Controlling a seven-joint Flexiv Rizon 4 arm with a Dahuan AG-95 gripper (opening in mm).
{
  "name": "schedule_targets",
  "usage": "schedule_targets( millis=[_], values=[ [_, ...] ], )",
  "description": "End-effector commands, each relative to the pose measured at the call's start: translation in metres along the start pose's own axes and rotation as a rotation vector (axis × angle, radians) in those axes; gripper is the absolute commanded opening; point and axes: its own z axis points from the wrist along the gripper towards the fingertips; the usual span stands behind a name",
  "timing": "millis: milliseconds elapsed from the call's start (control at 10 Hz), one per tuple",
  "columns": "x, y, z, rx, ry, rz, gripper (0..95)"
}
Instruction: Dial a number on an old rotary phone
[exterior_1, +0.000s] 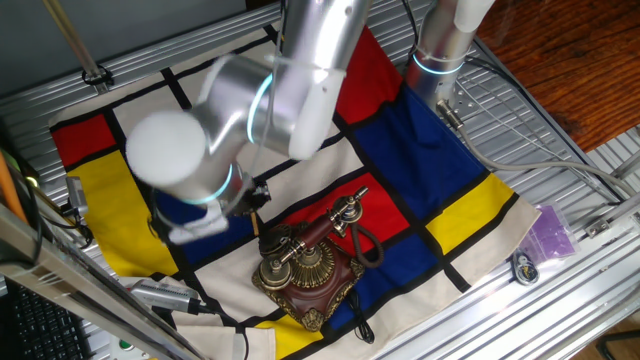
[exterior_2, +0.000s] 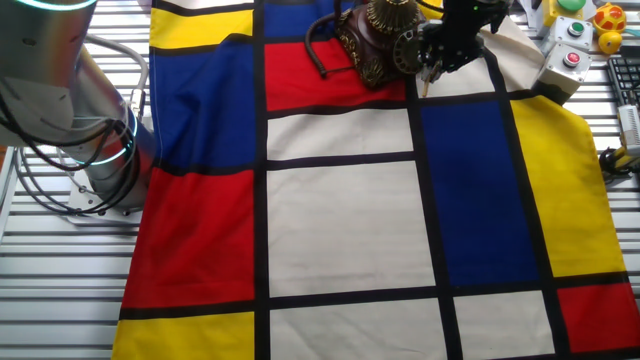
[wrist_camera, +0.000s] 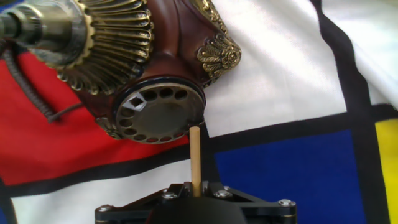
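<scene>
The table (exterior_1: 560, 150) is a ribbed metal surface of silver slats. A cloth (exterior_2: 340, 230) covers most of it, printed in red, blue, yellow and off-white blocks divided by black lines, and lies flat with slight creasing at its borders. The old rotary phone (exterior_1: 308, 262) stands directly on the cloth, close to one edge of the table, its base over a red block and the adjoining white one. Its black cord (exterior_2: 318, 50) loops onto the red block beside it. On bare metal past the cloth's corner lie a small purple object (exterior_1: 552, 232) and, near it, a small round metal item (exterior_1: 524, 268). A grey cable (exterior_1: 545, 165) runs across the slats there.
</scene>
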Motion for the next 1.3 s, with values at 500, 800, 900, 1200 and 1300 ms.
schedule_targets(
  millis=[500,800,900,1200,1300],
  values=[
    [0.037,-0.001,0.01,0.016,-0.024,0.001,0.0],
    [0.045,-0.002,0.015,0.019,-0.03,0.005,0.0],
    [0.046,-0.002,0.015,0.021,-0.024,-0.003,38.0],
    [0.05,-0.001,0.016,0.019,-0.024,0.003,38.0],
    [0.05,0.0,0.014,0.015,-0.031,0.041,19.0]
  ],
)
